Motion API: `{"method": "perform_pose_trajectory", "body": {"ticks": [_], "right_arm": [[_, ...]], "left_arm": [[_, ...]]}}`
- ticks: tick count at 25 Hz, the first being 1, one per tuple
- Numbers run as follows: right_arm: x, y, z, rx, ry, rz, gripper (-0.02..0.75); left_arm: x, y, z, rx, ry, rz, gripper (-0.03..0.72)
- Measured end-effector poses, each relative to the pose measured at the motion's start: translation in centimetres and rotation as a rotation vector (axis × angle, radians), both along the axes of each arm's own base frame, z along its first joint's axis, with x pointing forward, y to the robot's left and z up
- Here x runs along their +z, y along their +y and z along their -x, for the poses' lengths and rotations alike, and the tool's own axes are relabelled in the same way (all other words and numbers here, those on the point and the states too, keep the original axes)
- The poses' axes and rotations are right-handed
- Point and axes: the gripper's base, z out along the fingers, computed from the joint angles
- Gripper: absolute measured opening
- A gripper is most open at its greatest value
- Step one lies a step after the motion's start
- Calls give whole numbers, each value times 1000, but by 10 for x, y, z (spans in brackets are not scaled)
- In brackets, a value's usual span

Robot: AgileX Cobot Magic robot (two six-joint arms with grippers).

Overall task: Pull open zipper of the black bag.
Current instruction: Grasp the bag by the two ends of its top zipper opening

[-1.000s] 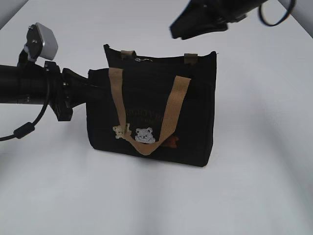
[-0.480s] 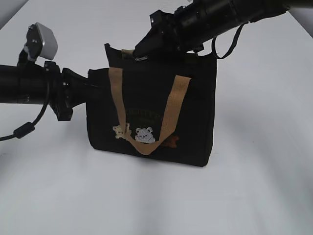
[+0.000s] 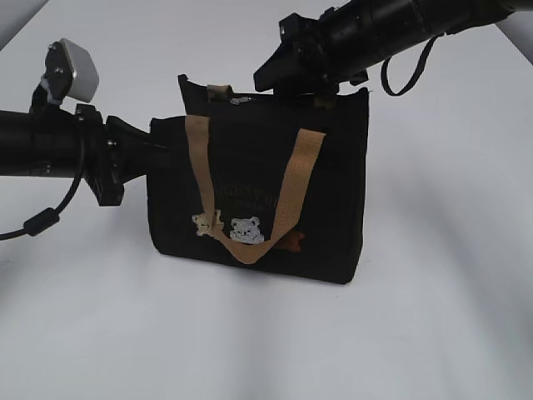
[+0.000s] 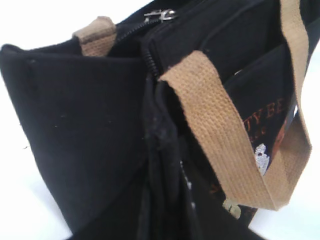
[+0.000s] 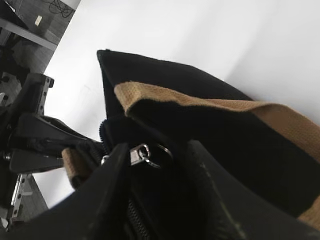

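Since a second ago the right arm has swung down from 1 o'clock; its fingers point(image 5: 155, 195) now straddle the zipper point(image 5: 145, 154) ring on the black bag point(image 3: 258, 192), spread apart, not yet gripping it. The bag stands upright mid-tabletop point(image 3: 433, 317), unmoved, its zipper closed, so its contents are hidden. At 9 o'clock the left fingers point(image 3: 162, 158) remain clenched on the bag's side edge.

right gripper point(image 3: 275, 77) | came down to black bag point(image 3: 258, 183) top
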Motion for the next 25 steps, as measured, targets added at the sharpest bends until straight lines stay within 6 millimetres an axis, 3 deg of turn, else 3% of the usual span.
{"method": "perform_pose_trajectory", "body": {"ticks": [25], "right_arm": [[-13,13,-2,-4,0,7,298]], "left_arm": [[0,0,0,3,0,0,74]]}}
